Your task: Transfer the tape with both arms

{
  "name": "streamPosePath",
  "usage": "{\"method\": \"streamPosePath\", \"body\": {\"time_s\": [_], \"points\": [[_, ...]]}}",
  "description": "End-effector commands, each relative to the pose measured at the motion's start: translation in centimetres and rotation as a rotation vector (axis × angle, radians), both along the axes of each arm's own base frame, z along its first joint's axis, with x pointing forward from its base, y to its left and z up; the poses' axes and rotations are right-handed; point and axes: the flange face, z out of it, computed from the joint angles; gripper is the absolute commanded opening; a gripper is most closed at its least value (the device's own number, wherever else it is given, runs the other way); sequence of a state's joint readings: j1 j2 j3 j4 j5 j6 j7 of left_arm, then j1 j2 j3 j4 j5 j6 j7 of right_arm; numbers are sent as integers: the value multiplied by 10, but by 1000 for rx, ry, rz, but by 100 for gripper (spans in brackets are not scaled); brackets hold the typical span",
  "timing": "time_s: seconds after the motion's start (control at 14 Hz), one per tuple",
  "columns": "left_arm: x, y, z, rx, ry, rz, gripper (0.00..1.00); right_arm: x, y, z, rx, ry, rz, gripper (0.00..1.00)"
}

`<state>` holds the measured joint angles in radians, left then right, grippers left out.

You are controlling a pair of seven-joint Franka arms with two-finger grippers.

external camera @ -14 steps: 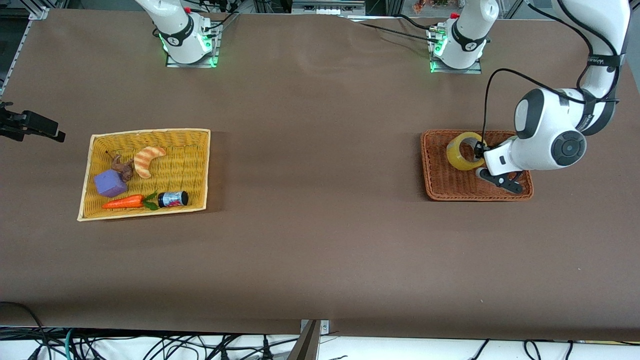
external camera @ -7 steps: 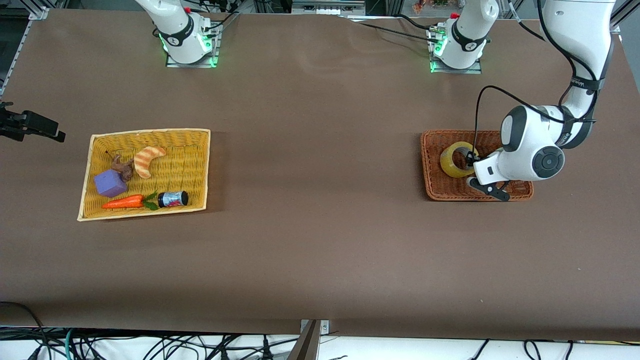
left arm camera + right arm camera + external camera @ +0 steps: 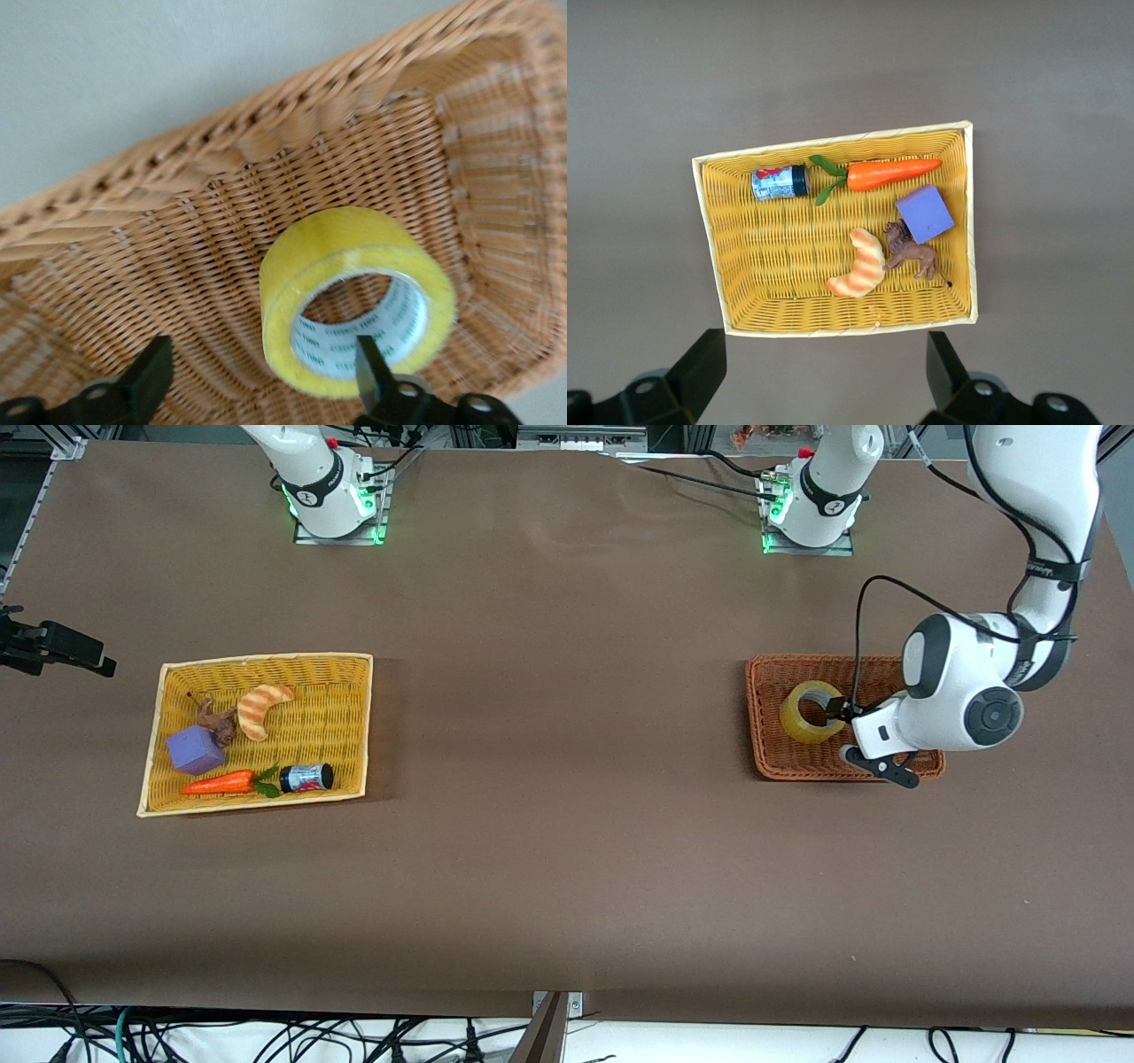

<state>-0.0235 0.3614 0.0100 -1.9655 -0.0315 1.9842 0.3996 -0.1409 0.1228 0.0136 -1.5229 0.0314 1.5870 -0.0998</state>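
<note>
The tape [image 3: 791, 722], a yellowish roll with a white printed core [image 3: 328, 239], lies flat in the brown wicker basket [image 3: 755, 717] at the left arm's end of the table. My left gripper [image 3: 837, 710] is low over this basket [image 3: 221, 150], right beside the roll. In the left wrist view the left gripper [image 3: 263, 376] is open. One finger [image 3: 370, 367] is in front of the roll's core and the other [image 3: 152, 376] stands well clear. My right gripper [image 3: 819, 367] is open and empty, high above the yellow basket [image 3: 709, 221]; it shows in the front view.
The yellow basket [image 3: 266, 659] at the right arm's end holds a striped croissant toy [image 3: 261, 708], a purple block [image 3: 194, 749], a carrot [image 3: 219, 782], a small bottle [image 3: 306, 777] and a brown animal figure [image 3: 217, 720]. My black right gripper juts in at that table edge.
The left gripper lowered the tape into the brown basket, then opened and let go of it. The right gripper's side looks unchanged.
</note>
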Motion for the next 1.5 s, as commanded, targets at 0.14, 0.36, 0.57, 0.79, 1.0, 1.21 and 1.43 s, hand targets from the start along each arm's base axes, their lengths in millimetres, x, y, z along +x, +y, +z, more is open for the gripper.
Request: {"method": "streamPosePath", "body": {"time_s": [0.14,0.36,0.57,0.79,1.0,1.21,1.43], "points": [[37,-29,143,30,-32,17,100,3,1,5,1,-5,6,100],[43,-34,201,27,-77,14,100,2,1,5,3,-1,5,100],[12,-57,257,60,-159,103,100,2,1,5,3,1,3,100],[-15,-62,287,101,-222,307,100,2,1,5,3,1,5,100],[-18,-63,302,98,-245,316,100,2,1,5,3,1,5,100],[-20,-65,302,101,-235,322,100,2,0,5,3,1,3,100],[-18,-62,301,97,-235,316,100,2,0,5,3,1,5,100]]}}
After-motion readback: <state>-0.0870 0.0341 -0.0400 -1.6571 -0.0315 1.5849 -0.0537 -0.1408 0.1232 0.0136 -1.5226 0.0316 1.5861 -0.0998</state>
